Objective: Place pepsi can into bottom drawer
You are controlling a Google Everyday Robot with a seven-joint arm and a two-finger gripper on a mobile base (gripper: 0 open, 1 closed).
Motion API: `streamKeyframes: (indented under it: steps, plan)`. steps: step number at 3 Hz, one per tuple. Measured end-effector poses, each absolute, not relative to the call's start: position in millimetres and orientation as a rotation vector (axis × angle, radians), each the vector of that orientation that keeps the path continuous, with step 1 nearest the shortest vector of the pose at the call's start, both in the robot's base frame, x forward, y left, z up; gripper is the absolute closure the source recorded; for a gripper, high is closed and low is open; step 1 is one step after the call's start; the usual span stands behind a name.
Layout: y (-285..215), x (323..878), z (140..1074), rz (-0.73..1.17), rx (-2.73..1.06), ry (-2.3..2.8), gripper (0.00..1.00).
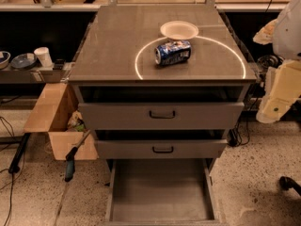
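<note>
Camera view: task not started as far as shown; pepsi can (172, 52) lies on its side on the grey surface (113, 46) of the cabinet, just in front of the white bowl (179, 30), near it but whether touching is hard to say; can sits inside a bright ring of reflected light. The bottom drawer (162, 192) is pulled out wide, its floor bare, so the opening step looks done. What is left, by my judgement: reach the can, grasp it, carry it down past the cabinet front, release it in the drawer. Gripper (274, 108) I take to be the lower end of the pale arm at the right edge, well apart from the can and beside the cabinet, holding nothing that I can see; whether it is apart or together I cannot tell. Arm is cut off by the right edge, so its pose is mostly out of view. The two upper drawers, upper one (161, 115) and middle one (162, 149), stand slightly out, with dark gaps above them; their insides are hidden. Near end of the bottom drawer is cut off by the lower edge. Left of the cabinet: cardboard box (47, 112), contents unclear, and a blue-handled tool (71, 161) leaning by it, type not readable.
</note>
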State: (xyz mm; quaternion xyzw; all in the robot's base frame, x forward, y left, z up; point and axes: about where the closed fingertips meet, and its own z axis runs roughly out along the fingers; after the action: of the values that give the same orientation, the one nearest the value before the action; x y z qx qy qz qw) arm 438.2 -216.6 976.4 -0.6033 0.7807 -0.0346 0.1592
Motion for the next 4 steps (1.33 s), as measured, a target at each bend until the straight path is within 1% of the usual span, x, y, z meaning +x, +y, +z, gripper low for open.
streamKeyframes:
  steps: [1,2,3,4]
  plan:
    - [-216.2,442.8,976.8,-0.095,-1.734,2.224,0.0]
    - [-212.9,477.8,978.0,-0.066,-1.808,2.171,0.0]
    - [-209.0,519.6,976.6,-0.015,-1.884,2.103,0.0]
    - [-195.5,592.0,950.6,0.093,-2.042,1.93,0.0]
